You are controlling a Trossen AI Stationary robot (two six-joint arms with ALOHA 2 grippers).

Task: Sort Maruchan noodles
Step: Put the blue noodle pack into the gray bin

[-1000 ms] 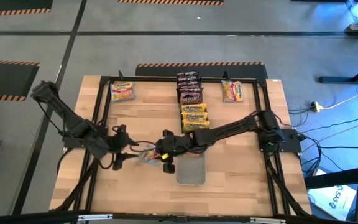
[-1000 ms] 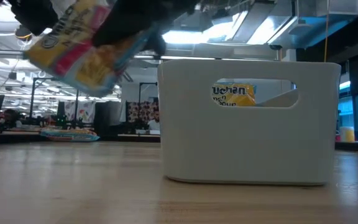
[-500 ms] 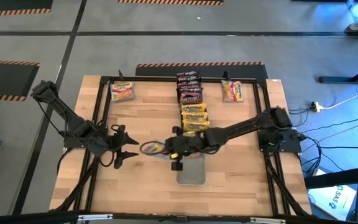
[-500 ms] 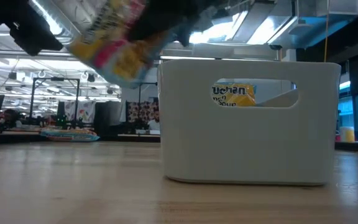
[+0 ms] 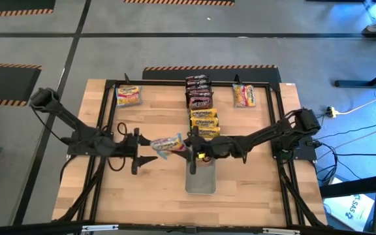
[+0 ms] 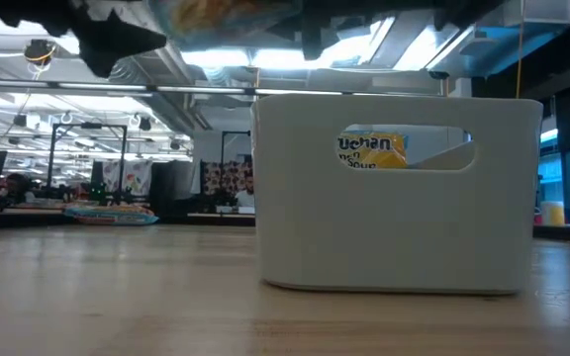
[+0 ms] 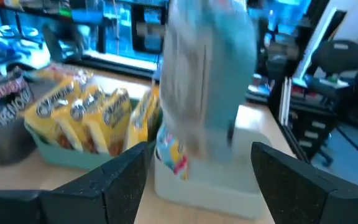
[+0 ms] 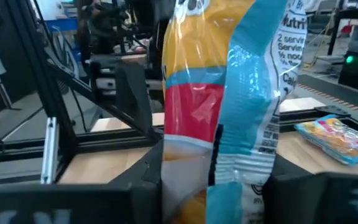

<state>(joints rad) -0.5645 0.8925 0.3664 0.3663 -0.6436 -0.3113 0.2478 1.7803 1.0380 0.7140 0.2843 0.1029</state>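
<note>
A packet (image 5: 166, 143) is clamped in the right gripper (image 5: 189, 145), long axis running out toward the left gripper (image 5: 138, 149) (fingers apart, just beyond), the tray (image 5: 201, 181) lying below the right fingers.

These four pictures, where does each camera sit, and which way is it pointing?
High view: overhead, straight down on the table and both arms.
Low view: at tabletop height, level, facing a white bin; arms dark overhead.
Left wrist view: on the left arm, past its open fingers towards yellow packets.
Right wrist view: on the right arm; right gripper holds a packet.
Shared: that held packet.
</note>
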